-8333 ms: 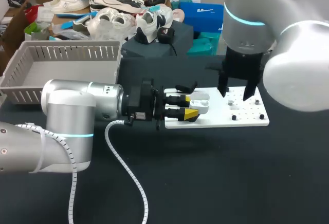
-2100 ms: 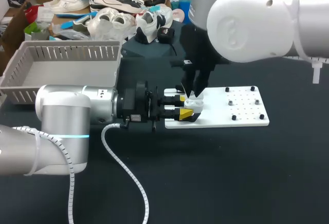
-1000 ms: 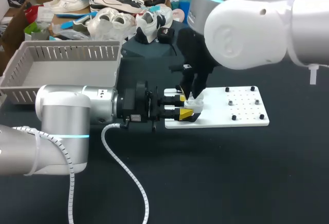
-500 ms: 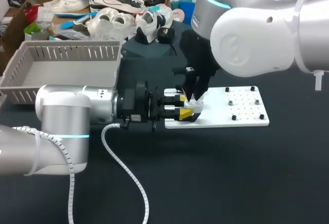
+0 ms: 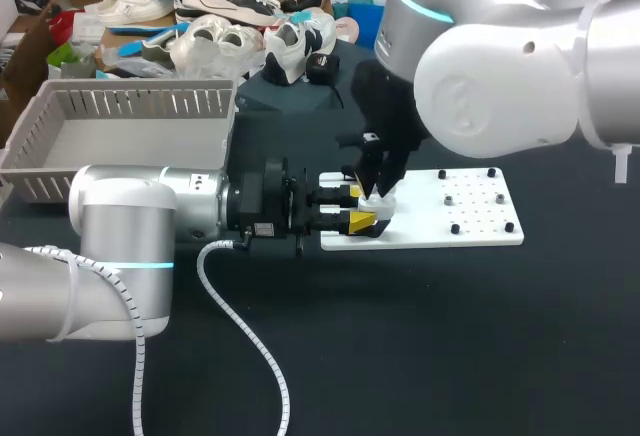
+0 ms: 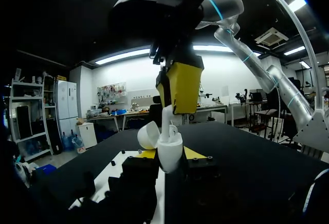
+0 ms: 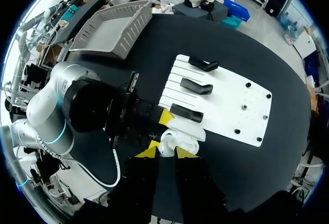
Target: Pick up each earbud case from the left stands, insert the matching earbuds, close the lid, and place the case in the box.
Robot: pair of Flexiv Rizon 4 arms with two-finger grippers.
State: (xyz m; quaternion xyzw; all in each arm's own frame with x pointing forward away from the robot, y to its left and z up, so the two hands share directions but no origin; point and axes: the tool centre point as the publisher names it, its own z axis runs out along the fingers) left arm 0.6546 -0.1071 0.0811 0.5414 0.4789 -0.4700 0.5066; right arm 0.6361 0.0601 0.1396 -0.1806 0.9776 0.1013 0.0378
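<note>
My left gripper [image 5: 364, 208] reaches in level from the left and is shut on a white earbud case [image 5: 380, 206] over the left end of the white board [image 5: 450, 218]. In the left wrist view the case [image 6: 169, 154] stands upright between that gripper's fingers, its lid [image 6: 148, 134] swung open. My right gripper [image 5: 373, 187] points straight down onto the case. Its yellow tips [image 6: 179, 88] are shut on a white earbud [image 6: 168, 117], whose lower end sits in the case's mouth. In the right wrist view the case [image 7: 182, 143] lies just ahead of the right gripper [image 7: 167, 153].
Three black stands [image 7: 195, 86] sit in a row on the board's left half [image 7: 226, 95]; small black pegs dot its right half. The grey slatted box [image 5: 130, 106] stands at the table's back left. A white cable [image 5: 245, 341] trails from my left arm over the black tabletop.
Eight seconds ago my right gripper hung over the board's right part; it now stands over the case. Within the last second the right arm shifted slightly right; the left arm kept still.
</note>
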